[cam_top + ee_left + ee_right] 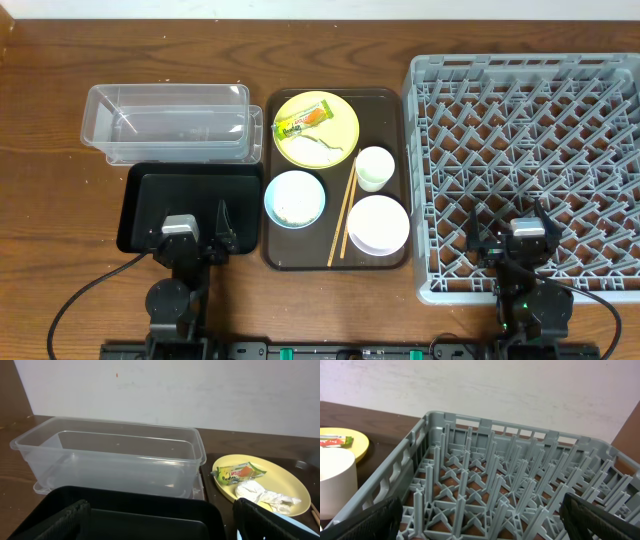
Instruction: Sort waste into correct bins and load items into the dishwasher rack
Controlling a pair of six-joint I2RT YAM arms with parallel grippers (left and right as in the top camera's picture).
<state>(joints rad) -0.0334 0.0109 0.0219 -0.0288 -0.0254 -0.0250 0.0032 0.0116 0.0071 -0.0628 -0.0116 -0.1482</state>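
Overhead, waste: the snack wrapper (303, 119) and the crumpled tissue (322, 147) both lie on the yellow plate (346, 122), wrapper on the far side, tissue on the near side.
Rice: pale flecks show inside the light blue bowl (272, 192), too small to tell for sure.
Items: the plate sits at the far end of the brown tray (388, 100); the cup (374, 168) stands just beside the plate; the white bowl (378, 224) fills the near right corner.
Chopsticks: the pair (343, 215) lies slanted between the two bowls, its near tips close to the tray's front edge.
Bins: the clear tub (95, 125) is beyond the black tray (185, 192), their long edges meeting; both end just beside the brown tray's left rim.
Rack: the grey rack (415, 150) stands right of the brown tray, a narrow strip of table between.
Left gripper (193, 228): jaws spread wide, nothing between them, over the black tray's near edge.
Right gripper (512, 228): jaws likewise released, over the rack's near half.
Open room: bare table (50, 200) lies left of the bins.
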